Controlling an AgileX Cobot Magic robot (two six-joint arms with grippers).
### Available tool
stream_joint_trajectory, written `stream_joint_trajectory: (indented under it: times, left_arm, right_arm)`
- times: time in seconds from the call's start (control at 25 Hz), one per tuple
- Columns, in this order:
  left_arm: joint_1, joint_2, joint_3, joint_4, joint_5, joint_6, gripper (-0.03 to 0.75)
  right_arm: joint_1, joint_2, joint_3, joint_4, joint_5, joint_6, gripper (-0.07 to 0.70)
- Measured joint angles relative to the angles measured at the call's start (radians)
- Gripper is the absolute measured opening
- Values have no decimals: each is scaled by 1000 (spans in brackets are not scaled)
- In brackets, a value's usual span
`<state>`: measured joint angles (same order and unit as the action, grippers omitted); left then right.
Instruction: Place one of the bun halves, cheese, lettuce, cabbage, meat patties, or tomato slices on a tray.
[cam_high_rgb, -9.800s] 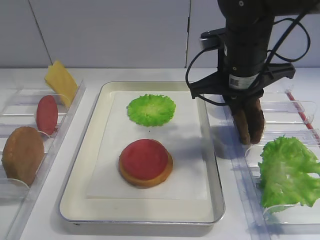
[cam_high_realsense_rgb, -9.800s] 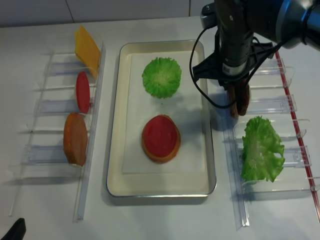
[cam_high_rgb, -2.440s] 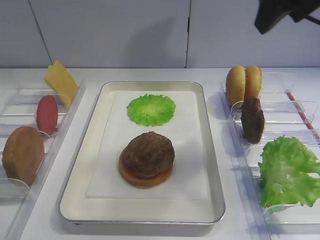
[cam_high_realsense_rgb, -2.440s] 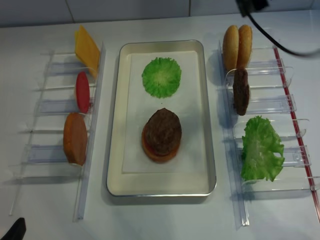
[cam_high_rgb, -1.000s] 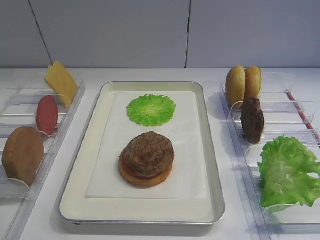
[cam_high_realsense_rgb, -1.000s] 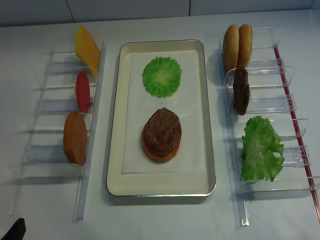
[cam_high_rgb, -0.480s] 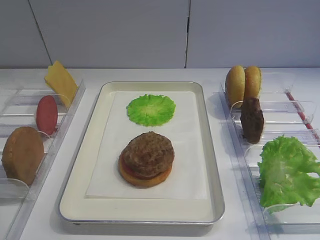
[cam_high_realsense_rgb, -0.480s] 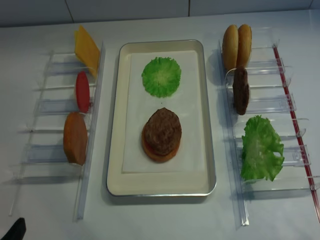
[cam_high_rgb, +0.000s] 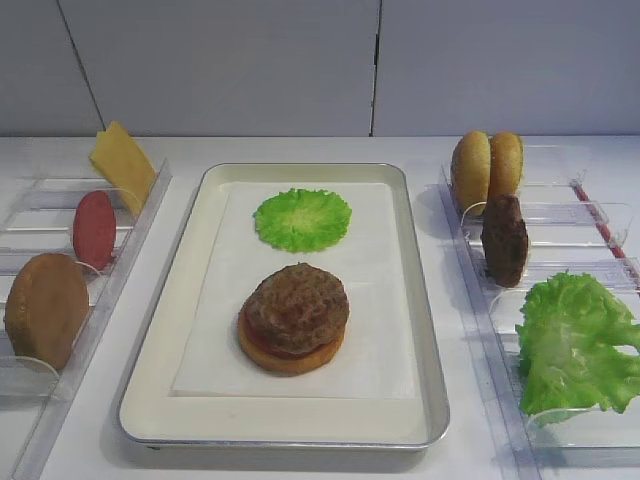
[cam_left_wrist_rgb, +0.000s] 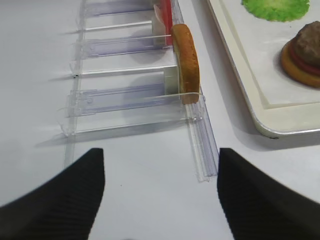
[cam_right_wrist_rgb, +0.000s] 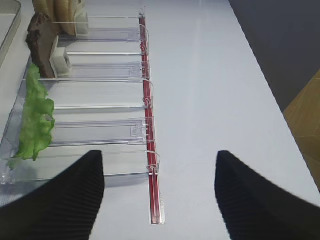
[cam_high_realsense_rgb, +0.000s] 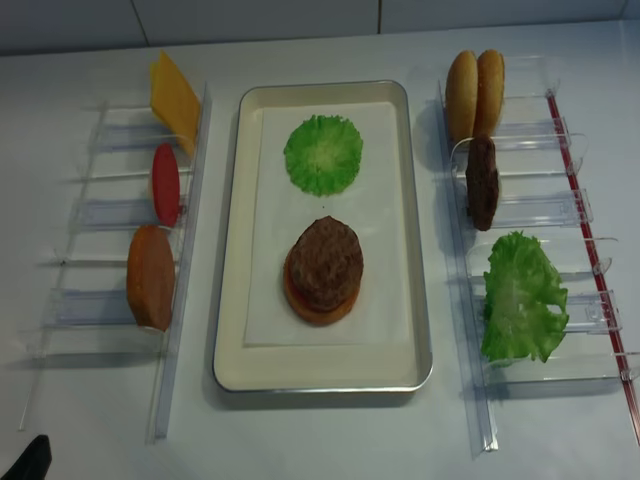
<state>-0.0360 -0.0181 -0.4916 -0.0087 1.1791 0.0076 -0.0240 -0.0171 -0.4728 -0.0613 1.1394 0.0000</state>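
On the tray (cam_high_rgb: 432, 400) a meat patty (cam_high_rgb: 297, 305) tops a tomato slice and a bun half (cam_high_rgb: 290, 358); the cabbage (cam_high_rgb: 302, 218) lies behind them. The left rack holds cheese (cam_high_rgb: 122, 162), a tomato slice (cam_high_rgb: 93, 228) and a bun half (cam_high_rgb: 45, 308). The right rack holds two bun halves (cam_high_rgb: 487, 168), a patty (cam_high_rgb: 505, 240) and lettuce (cam_high_rgb: 575, 340). Only my left gripper's tip shows in the overhead views. My right gripper (cam_right_wrist_rgb: 159, 200) is open and empty over the right rack's near end. My left gripper (cam_left_wrist_rgb: 160, 195) is open and empty over the table before the left rack.
A red strip (cam_right_wrist_rgb: 150, 150) runs along the right rack's outer edge. The clear plastic left rack (cam_left_wrist_rgb: 125, 95) has a bun half in the slot nearest my left gripper. The tray's corner (cam_left_wrist_rgb: 270, 131) lies to its right. A grey wall (cam_high_rgb: 250, 60) stands behind the table.
Earlier my right gripper gripped a patty at the right rack. That patty now lies on the tomato slice in the tray, and the arm has left the overhead views. Nothing moved in the last second.
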Motion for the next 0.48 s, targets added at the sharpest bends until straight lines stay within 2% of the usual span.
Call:
stream_joint_trajectory:
  times: [0.48]
  left_arm:
    - [0, 0, 0, 0, 0, 0, 467]
  right_arm:
    - [-2, 0, 0, 0, 0, 0, 484]
